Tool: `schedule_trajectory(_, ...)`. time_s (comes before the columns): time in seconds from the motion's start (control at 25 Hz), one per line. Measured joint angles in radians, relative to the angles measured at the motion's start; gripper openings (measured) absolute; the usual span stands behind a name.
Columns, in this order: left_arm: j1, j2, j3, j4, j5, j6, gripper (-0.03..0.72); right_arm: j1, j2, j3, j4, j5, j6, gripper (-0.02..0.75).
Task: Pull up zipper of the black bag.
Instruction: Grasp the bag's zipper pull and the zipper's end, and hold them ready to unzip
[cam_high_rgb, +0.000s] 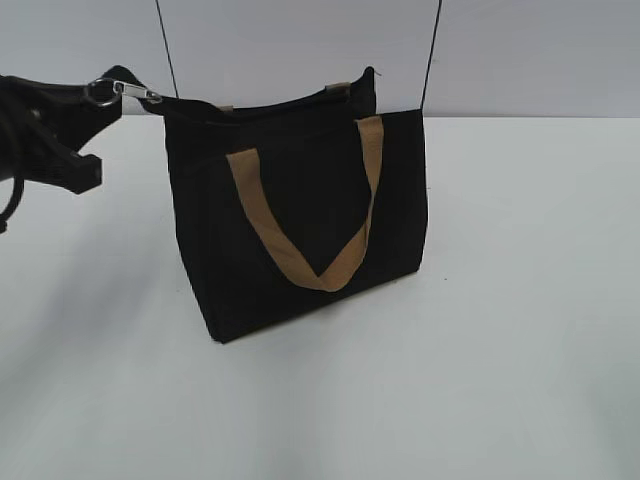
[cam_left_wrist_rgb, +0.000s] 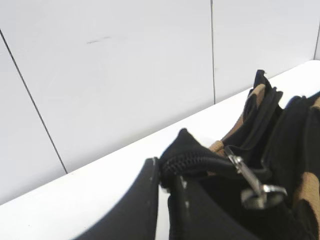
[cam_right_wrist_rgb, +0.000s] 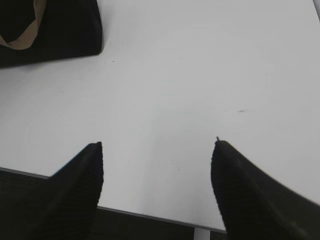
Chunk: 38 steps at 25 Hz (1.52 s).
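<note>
Black bag: soft, light fabric. Left gripper jaws clenched on zipper end tab; silvery pull small, slippery. Right gripper jaws spread, idle.

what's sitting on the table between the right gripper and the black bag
Nothing. In the right wrist view only bare white table stretches from the open right gripper to the black bag at the upper left.

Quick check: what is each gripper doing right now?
Left gripper: shut on the black bag's zipper-end tab.
Right gripper: open, holding nothing, over the table.
</note>
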Motion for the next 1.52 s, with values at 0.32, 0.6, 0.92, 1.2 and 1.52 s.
schedule_trajectory(0.32,0.000,-0.046,-0.058,0.003,0.068,0.000,0.023,0.000,0.000,0.000,0.001,0.000,0.000,0.516)
schedule_trajectory(0.6,0.000,-0.046,-0.090,0.004,0.107,0.000,0.023,0.000,0.072,-0.003,0.154,-0.002,-0.111,0.516)
schedule_trajectory(0.92,0.000,-0.046,-0.090,0.004,0.114,-0.001,0.023,0.004,0.501,-0.037,0.527,-0.249,-0.604,0.516)
schedule_trajectory(1.2,0.000,-0.046,-0.090,0.004,0.116,-0.002,0.022,0.136,0.864,-0.113,0.949,-0.409,-1.096,0.516)
schedule_trajectory(1.52,0.000,-0.043,-0.090,0.004,0.117,-0.003,0.022,0.367,1.286,-0.372,1.100,-0.434,-1.368,0.516)
